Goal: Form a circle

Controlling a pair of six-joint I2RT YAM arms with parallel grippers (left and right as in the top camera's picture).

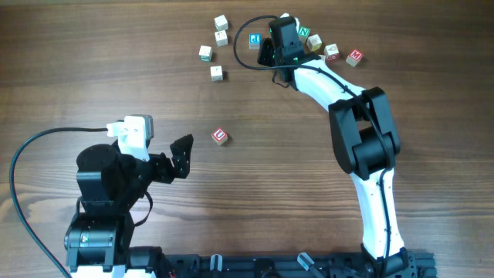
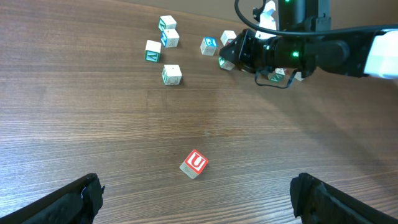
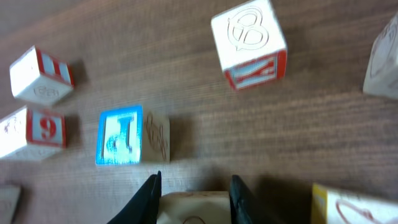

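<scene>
No full circle shows. A close group of pale letter cubes (image 1: 315, 42) lies just right of my right gripper (image 1: 268, 52) at the far side of the table. In the right wrist view that gripper (image 3: 194, 196) is shut on a pale wooden cube (image 3: 194, 208), one finger on each side of it. A blue-printed cube (image 3: 121, 135) lies just ahead and to the left, and a red-printed cube (image 3: 249, 43) lies farther ahead. My left gripper (image 1: 179, 158) stands wide open and holds nothing, short of a lone red-printed cube (image 2: 194, 163).
Several more letter cubes (image 1: 216, 38) lie scattered at the far left of the group. Two red-printed cubes (image 3: 37, 102) sit at the left of the right wrist view, and a yellow-edged cube (image 3: 348, 205) at its lower right. A black cable (image 1: 247, 54) loops beside the right gripper.
</scene>
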